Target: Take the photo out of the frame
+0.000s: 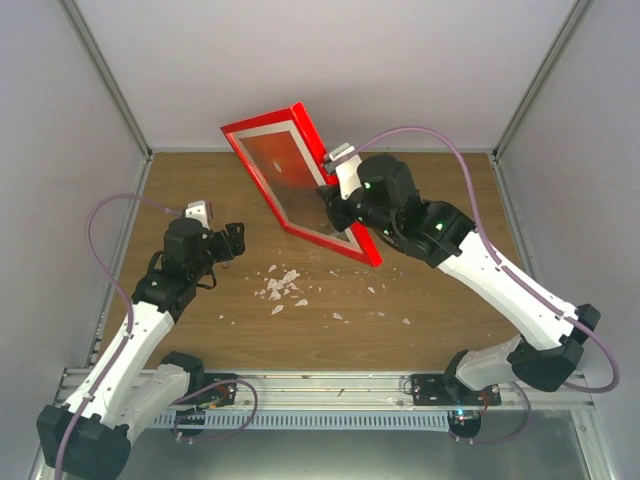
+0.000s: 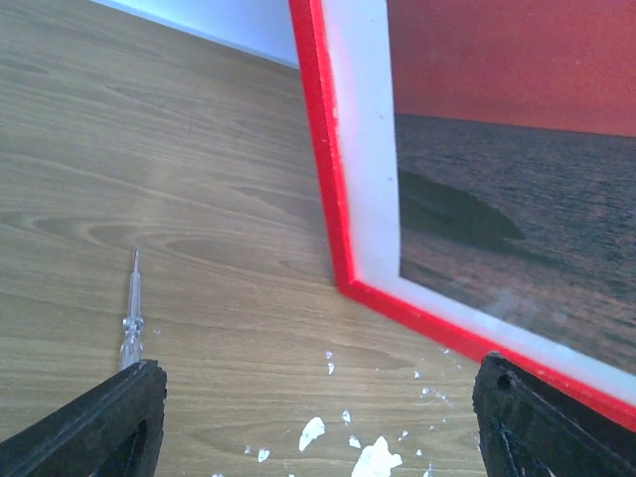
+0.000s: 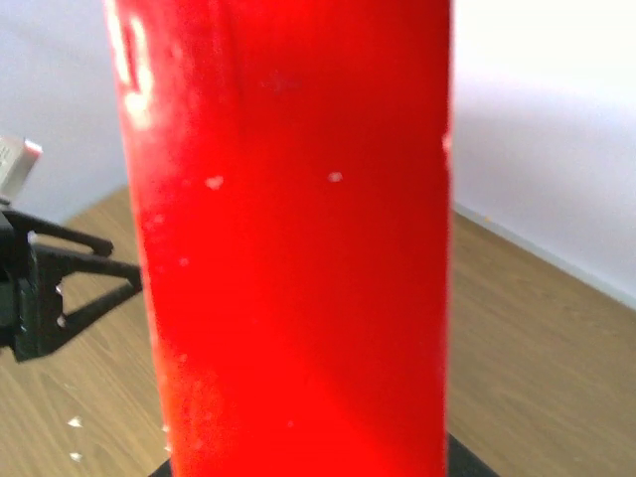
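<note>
**A:** So how far along are you, really?

**B:** Not far tbh. The photo (image 2: 517,179) sits inside the frame (image 1: 260,119) with the white mat (image 2: 363,149) around it, so the whole removal is left to do. Your right end effector (image 1: 332,185) is clamped on the frame's right edge, propping it tilted, low corner clear of the tabletop (image 1: 420,300). Your left end effector (image 2: 316,417) hangs wide and empty near that corner, over white scraps (image 1: 280,285).
</note>
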`<state>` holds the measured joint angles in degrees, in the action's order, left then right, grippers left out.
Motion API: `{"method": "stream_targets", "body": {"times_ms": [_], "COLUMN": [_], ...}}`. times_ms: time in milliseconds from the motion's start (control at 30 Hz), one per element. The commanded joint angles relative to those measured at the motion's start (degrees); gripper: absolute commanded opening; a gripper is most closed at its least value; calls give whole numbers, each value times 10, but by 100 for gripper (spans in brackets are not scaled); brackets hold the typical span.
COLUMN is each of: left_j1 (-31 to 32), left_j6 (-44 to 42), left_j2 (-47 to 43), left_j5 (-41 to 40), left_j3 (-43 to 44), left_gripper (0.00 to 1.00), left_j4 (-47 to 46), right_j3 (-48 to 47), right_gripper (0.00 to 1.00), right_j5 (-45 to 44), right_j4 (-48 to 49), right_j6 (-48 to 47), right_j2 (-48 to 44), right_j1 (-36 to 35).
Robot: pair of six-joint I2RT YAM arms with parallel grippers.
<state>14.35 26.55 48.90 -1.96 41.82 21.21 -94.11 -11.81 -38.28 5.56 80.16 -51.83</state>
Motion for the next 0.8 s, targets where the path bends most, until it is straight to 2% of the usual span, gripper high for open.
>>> {"method": "stream_targets", "body": {"times_ms": [0,200,400,600,767], "left_j1": [-5,-5,-6,-6,-6], "left_j6": [4,3,2,2,3], "left_j2": [-12,-14,-18,-12,-1], "left_j5": [-3,-13,-11,-2,10], "left_j3": [-7,-5,-2,0,-1], "left_gripper": [84,85,85,85,85], "left_j4": [-26,-15,-6,-6,-8], "right_j3": [17,82,190,276,368], "right_gripper": [1,0,1,0,1], "right_j5": [109,227,383,481,527], "right_j4": [135,177,232,249,266], "right_j6": [107,209,309,343,343], "right_j2": [-52,-73,-95,-99,-104], "right_j1": [46,122,216,313,399]}}
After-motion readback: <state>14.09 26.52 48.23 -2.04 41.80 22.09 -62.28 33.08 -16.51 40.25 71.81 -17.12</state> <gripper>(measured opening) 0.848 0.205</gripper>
